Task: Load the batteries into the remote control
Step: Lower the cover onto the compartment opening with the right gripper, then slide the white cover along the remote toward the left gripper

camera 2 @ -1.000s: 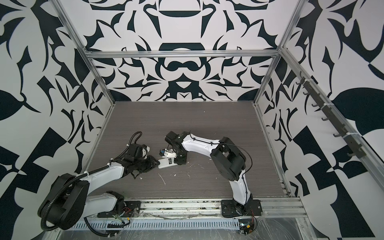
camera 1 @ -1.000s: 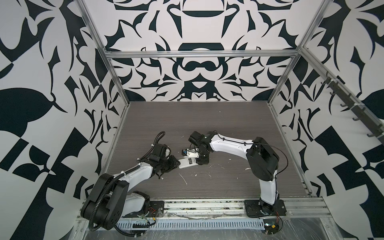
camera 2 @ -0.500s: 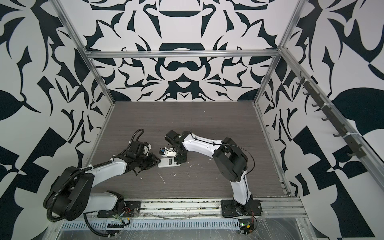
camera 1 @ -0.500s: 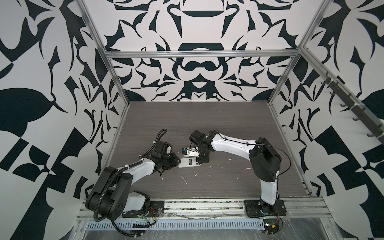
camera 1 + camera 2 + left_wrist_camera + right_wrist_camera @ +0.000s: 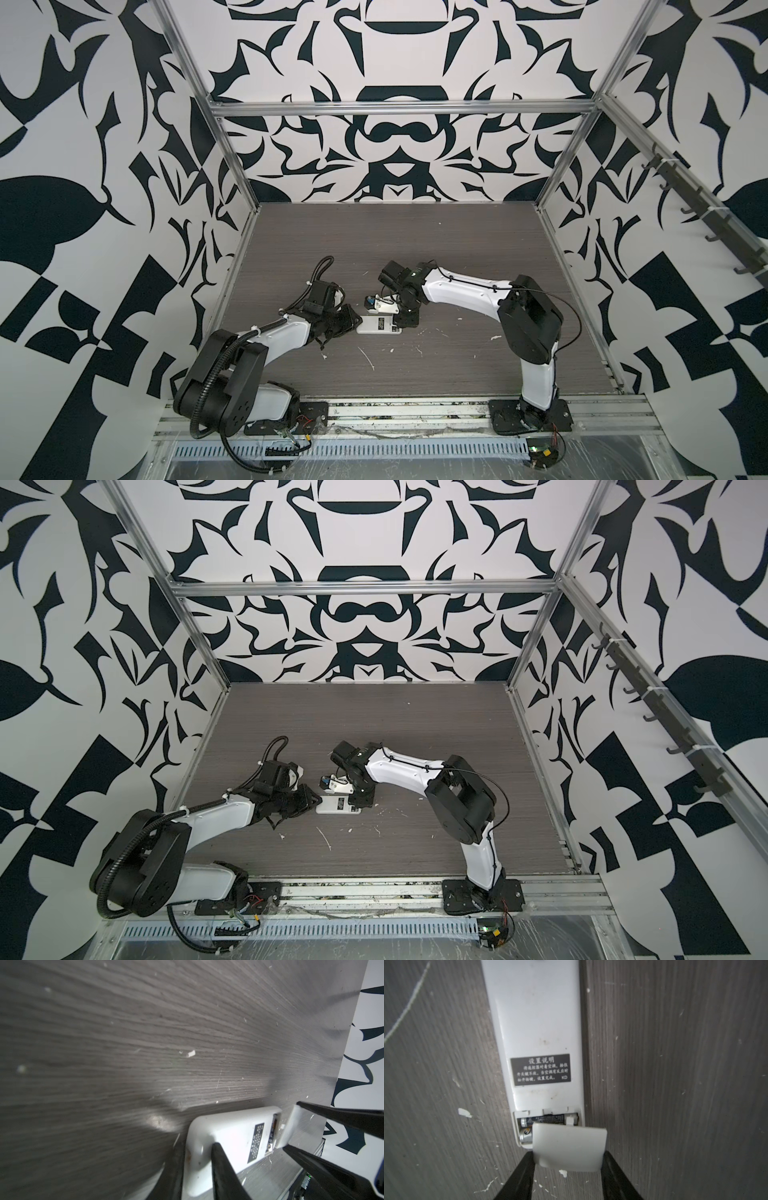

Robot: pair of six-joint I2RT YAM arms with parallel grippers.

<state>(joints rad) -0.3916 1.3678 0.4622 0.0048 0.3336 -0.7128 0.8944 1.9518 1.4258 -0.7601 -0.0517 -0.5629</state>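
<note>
The remote control [image 5: 379,325] [image 5: 337,805] lies flat mid-table, its white back with the black label [image 5: 540,1069] facing up. Its battery bay is uncovered at the end toward my right arm. Two batteries [image 5: 542,1120] [image 5: 526,1136] lie in that bay side by side. My right gripper [image 5: 568,1155] [image 5: 405,322] is shut on the small white cover plate [image 5: 569,1145] [image 5: 293,1126], which is tilted over the bay and hides part of it. My left gripper [image 5: 197,1142] [image 5: 353,322] pinches the remote's [image 5: 234,1136] opposite end, one finger against the end edge and the other on the back.
White flecks and a long pale sliver [image 5: 368,358] are scattered on the dark wood-grain table [image 5: 374,249] near the remote. Patterned walls and aluminium posts [image 5: 232,166] enclose three sides. A metal rail [image 5: 415,411] carries both arm bases along the front edge.
My left gripper has edged in on the remote's end and its jaws have narrowed onto it. The right arm and the cover plate have stayed where they were.
</note>
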